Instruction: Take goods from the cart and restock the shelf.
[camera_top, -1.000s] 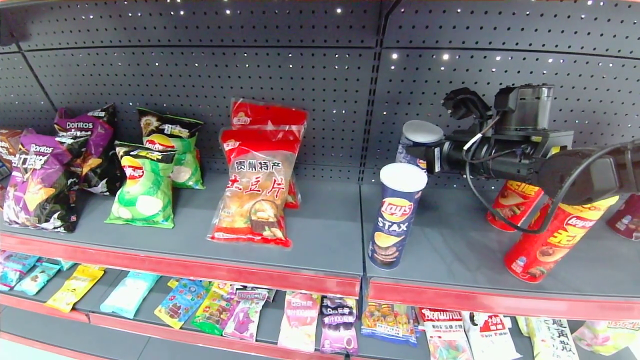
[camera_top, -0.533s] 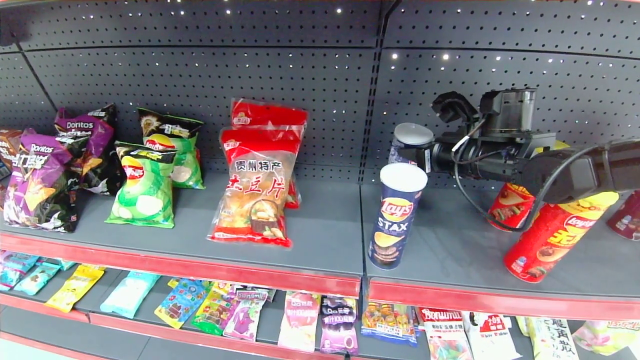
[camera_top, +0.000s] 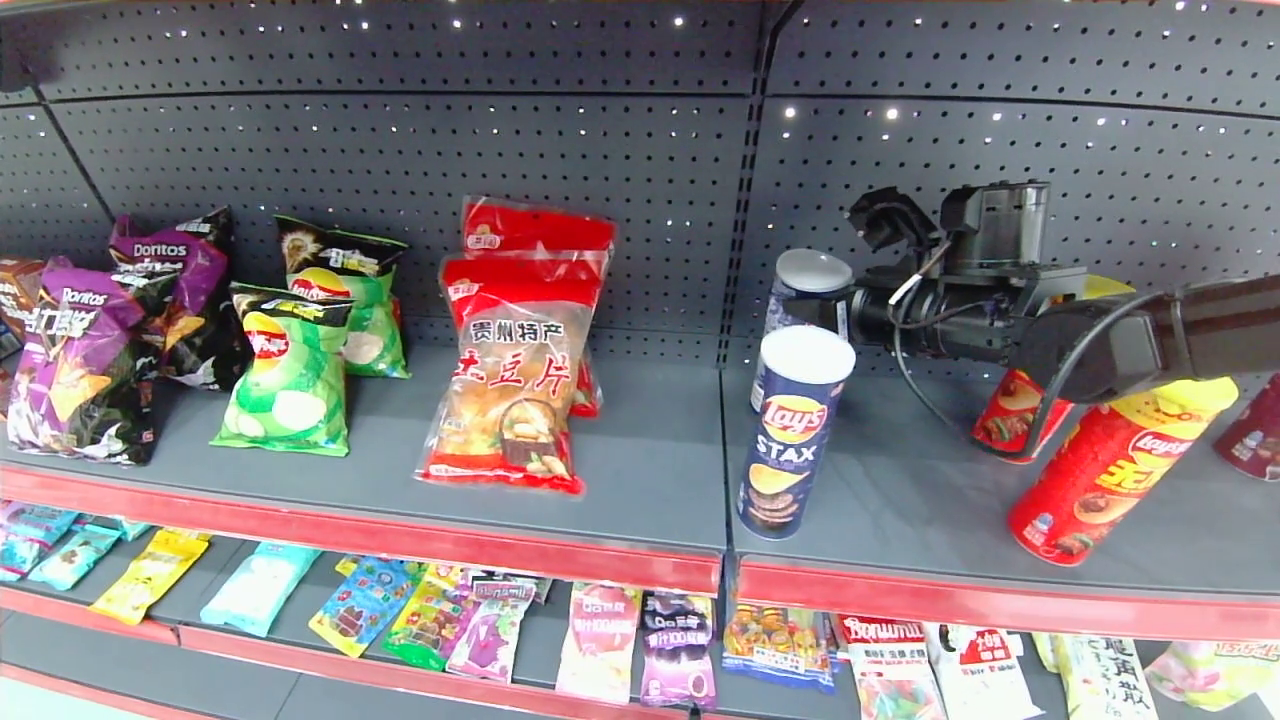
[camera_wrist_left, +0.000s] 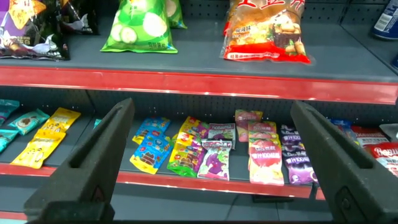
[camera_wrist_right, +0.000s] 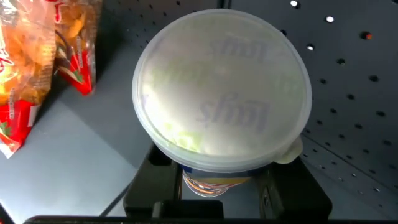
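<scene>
As the dark shelf takes most of the head view, I begin with it: it is a long board with a red front edge and a perforated wall behind. On its left part stand purple bags, then green bags, and near the middle a red bag of potato slices. On the right part, two red cans lean to the side, and one blue can stands upright close to the front edge.

The right gripper is over this right part, pinching a second blue can by its body under the white lid. This held can is just behind the standing blue can, near the back wall. Its lower end is partly hidden, so I cannot tell if it touches the board.

The left gripper is lower, in front of the shelf below, with its fingers spread wide and nothing between them.

I judge the step in hand to be the placing of the held can. The next move calls for setting it flat and upright, then releasing it without pushing the front can toward the edge.
</scene>
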